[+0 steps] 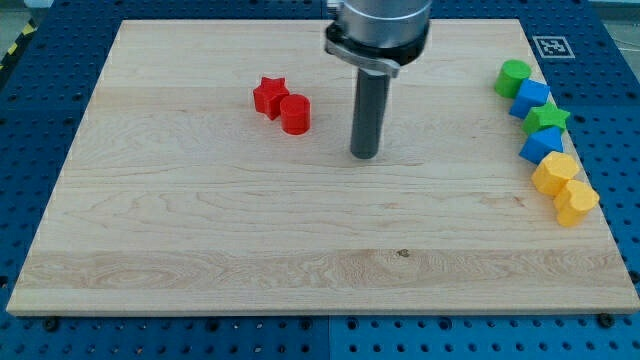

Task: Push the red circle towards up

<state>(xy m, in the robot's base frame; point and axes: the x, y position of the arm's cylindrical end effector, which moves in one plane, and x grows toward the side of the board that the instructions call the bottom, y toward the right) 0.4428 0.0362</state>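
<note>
One dark rod comes down from the arm near the view's top centre, and my tip [365, 155] rests on the wooden board [200, 250], touching no block; it is a plain rod end with no jaws to spread or press together, and it holds nothing. To the view's left of my tip, near but clearly apart, sits the red circle [295, 114], a little higher in the view than the tip. Touching the circle on its upper left is the red star [268, 95]. Well apart, along the board's right edge, runs a column of blocks: green circle [513, 76], blue block [532, 98], green star [547, 119], another blue block [541, 146], and two yellow blocks [555, 172] [574, 200].
</note>
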